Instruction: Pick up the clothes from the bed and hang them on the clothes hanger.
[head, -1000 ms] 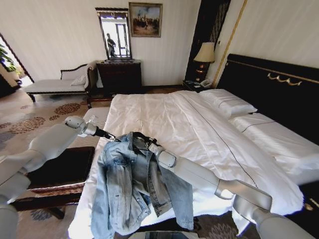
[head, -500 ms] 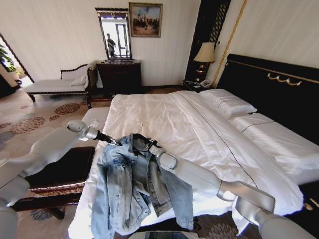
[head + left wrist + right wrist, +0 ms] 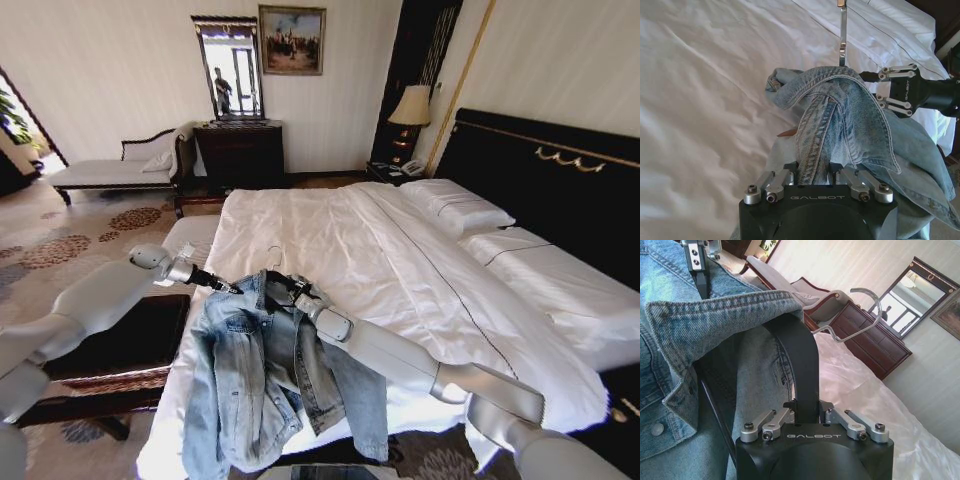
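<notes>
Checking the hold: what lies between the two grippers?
The denim jacket, draped over the black hanger, spans from left gripper to right gripper, seen in the left wrist view.

"GALBOT" reads in pale capitals across the black body of the left gripper (image 3: pixel 814 172), right below the fingers clamped on a fold of the denim jacket (image 3: pixel 850 115). The same word, "GALBOT", sits on the black housing of the right gripper (image 3: pixel 807 412), under the jaws gripping the black arm of the clothes hanger (image 3: pixel 797 347). No other lettering, label or number can be read on the bed, the walls or the furniture in the head view.
</notes>
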Available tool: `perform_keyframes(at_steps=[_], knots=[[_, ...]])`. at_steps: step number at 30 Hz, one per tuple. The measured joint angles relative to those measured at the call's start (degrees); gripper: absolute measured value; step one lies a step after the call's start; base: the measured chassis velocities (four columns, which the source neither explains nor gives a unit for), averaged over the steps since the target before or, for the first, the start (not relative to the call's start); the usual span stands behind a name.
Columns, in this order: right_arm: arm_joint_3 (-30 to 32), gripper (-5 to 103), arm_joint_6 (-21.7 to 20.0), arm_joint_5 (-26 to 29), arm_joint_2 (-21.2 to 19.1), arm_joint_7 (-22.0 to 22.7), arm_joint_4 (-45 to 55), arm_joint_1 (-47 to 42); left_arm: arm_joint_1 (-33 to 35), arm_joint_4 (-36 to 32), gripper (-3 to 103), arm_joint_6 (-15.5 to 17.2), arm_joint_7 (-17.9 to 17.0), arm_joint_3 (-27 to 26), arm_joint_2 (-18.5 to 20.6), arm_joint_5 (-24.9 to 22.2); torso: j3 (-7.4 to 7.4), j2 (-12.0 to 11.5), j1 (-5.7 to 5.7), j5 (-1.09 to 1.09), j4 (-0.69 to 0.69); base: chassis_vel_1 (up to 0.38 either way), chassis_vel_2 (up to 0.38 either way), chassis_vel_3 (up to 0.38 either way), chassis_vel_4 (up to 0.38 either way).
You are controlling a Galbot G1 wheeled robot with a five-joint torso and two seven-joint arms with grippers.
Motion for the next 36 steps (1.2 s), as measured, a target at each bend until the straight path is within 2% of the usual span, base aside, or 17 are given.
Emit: perform_keyframes(at_steps=[5,6,7,9,10,12,15,18,20,22,25,26,28,30,33,36], knots=[[-0.1,19,-0.1,0.3,-0.1,0.0,0.3,0.4,0.7,-1.2,30,0.5,-0.3,-1.5,0.9,-1.1,0.00,0.0,0.00,0.00,0.00,0.000,0.000,0.000,0.000],[-0.2,28,0.0,0.6,-0.1,0.0,0.6,0.4,0.9,-1.5,30,0.6,-0.4,-1.9,1.1,-1.5,0.00,0.0,0.00,-0.01,0.00,0.000,0.000,0.000,0.000],[-0.2,28,0.0,0.9,0.1,-0.1,0.9,0.5,1.2,-1.8,28,0.6,-0.6,-2.3,1.2,-1.7,0.00,0.0,0.00,0.02,0.00,0.000,0.000,0.000,0.000],[-0.2,38,-0.2,1.4,-0.2,-0.1,0.9,0.5,1.9,-2.0,23,0.7,-0.6,-3.1,1.6,-1.8,0.00,0.0,0.00,0.00,0.00,0.000,0.000,0.000,0.000],[-0.2,38,-0.2,1.4,-0.2,-0.1,0.9,0.5,1.9,-2.0,23,0.7,-0.6,-3.1,1.6,-1.8,0.00,0.0,0.00,0.00,0.00,0.000,0.000,0.000,0.000],[-0.2,49,-0.4,1.6,-0.6,-0.1,1.2,0.4,2.6,-2.5,23,0.7,-0.6,-3.8,2.2,-1.9,0.00,0.0,0.00,0.00,0.00,0.000,0.000,0.000,0.000],[-0.1,54,-0.5,1.7,-1.0,0.0,1.3,0.1,3.2,-3.2,23,0.7,-0.6,-4.1,2.9,-1.9,0.00,0.0,0.00,0.00,0.00,0.000,0.000,0.000,0.000],[1.0,71,-0.6,1.7,-1.6,0.1,1.6,-0.6,4.3,-4.0,23,0.3,-0.3,-5.8,3.6,-1.8,0.00,0.0,0.00,0.01,0.00,0.000,0.000,0.000,0.000],[1.7,71,-0.7,1.8,-2.1,0.3,1.9,-1.0,4.8,-4.2,23,0.1,-0.2,-6.7,3.8,-1.8,0.00,0.0,0.00,0.00,0.01,0.000,0.000,0.000,0.000],[3.8,82,-1.1,2.7,-4.0,0.7,3.0,-2.6,5.9,-4.9,23,-0.6,0.3,-8.6,4.4,-2.0,0.00,0.0,0.00,0.01,0.02,0.000,0.000,0.000,0.000],[7.6,96,-2.7,8.0,-7.7,1.7,6.5,-6.0,8.4,-5.8,23,-1.3,0.4,-12.0,5.1,-2.7,0.00,0.0,0.00,0.01,-0.01,0.000,0.000,0.000,0.000],[7.6,96,-2.7,8.0,-7.7,1.7,6.5,-6.0,8.4,-5.8,23,-1.3,0.4,-12.0,5.1,-2.7,0.00,0.0,0.00,0.01,-0.01,0.000,0.000,0.000,0.000],[9.8,99,-4.6,13.9,-10.3,2.1,10.4,-8.6,9.9,-6.0,23,-1.7,0.2,-14.1,5.1,-3.5,-0.01,0.0,-0.01,0.02,-0.01,0.000,0.000,0.000,0.000],[10.9,100,-5.2,17.5,-11.7,1.9,12.3,-10.8,11.0,-5.7,23,-1.8,0.0,-16.0,4.6,-3.9,0.00,0.0,-0.01,0.01,-0.01,0.000,0.000,0.000,0.000],[12.4,100,-5.2,20.1,-11.7,1.2,12.7,-12.7,11.3,-5.4,23,-1.9,-0.4,-16.9,4.0,-4.6,0.00,0.0,-0.01,0.01,-0.01,0.000,0.000,0.000,0.000],[14.3,100,-5.7,25.2,-12.0,0.4,14.1,-14.3,11.4,-5.3,23,-1.9,-1.0,-17.4,3.5,-5.4,0.00,0.0,0.00,0.02,0.00,0.000,0.000,0.000,0.000]])
